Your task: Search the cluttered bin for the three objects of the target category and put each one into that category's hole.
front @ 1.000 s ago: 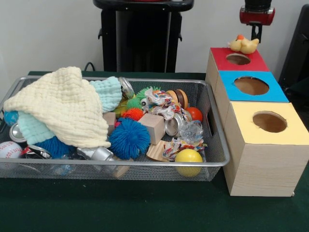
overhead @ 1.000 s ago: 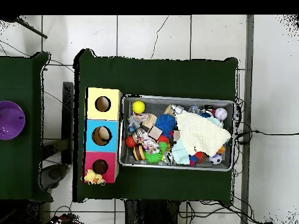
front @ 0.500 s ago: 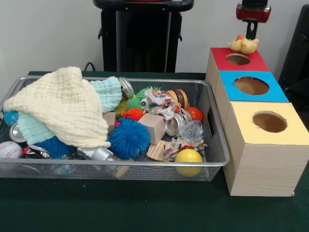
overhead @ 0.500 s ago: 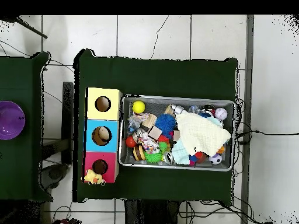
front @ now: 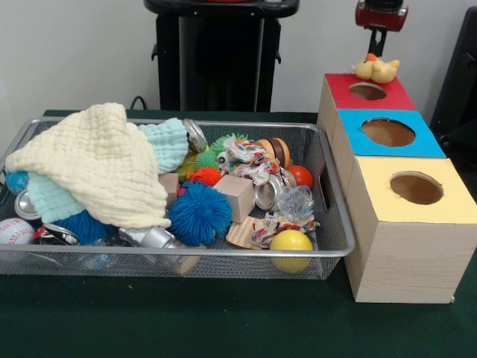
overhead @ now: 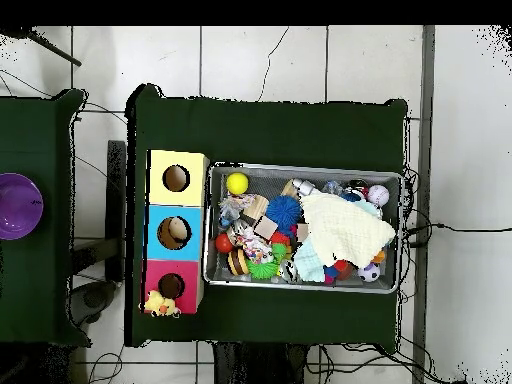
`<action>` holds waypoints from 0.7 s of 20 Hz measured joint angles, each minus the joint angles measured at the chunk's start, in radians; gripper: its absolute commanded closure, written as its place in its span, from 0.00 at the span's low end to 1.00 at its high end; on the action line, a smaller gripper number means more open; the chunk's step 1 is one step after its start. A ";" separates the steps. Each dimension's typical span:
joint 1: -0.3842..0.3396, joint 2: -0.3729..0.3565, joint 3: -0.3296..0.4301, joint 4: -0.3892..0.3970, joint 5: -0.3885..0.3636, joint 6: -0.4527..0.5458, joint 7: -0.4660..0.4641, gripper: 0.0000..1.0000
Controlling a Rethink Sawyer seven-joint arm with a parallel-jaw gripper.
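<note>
Front view gives me the claw [front: 379,41] just above the red-topped box [front: 369,91]; whether it is spread or pressed together I cannot tell. A smooth yellow rubber duck [front: 376,69] sits on this box, just beside the round hole. The wire mesh bin [front: 328,224] holds a waffle-textured cream cloth [front: 97,164], a spiky blue ball [front: 199,212], a wooden cube [front: 237,196] and a glossy yellow ball [front: 291,247].

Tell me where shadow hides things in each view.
Front view: under the cream cloth the bin's left corner sits in shade, and the box holes go dark inside. Overhead view: even light, and the toys look tiny.
</note>
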 measured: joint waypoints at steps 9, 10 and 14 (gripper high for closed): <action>0.029 0.000 -0.056 -0.019 -0.021 0.000 0.000 1.00; 0.034 0.000 -0.063 -0.025 -0.021 0.000 0.000 1.00; 0.049 0.000 -0.078 -0.042 -0.020 0.000 0.000 1.00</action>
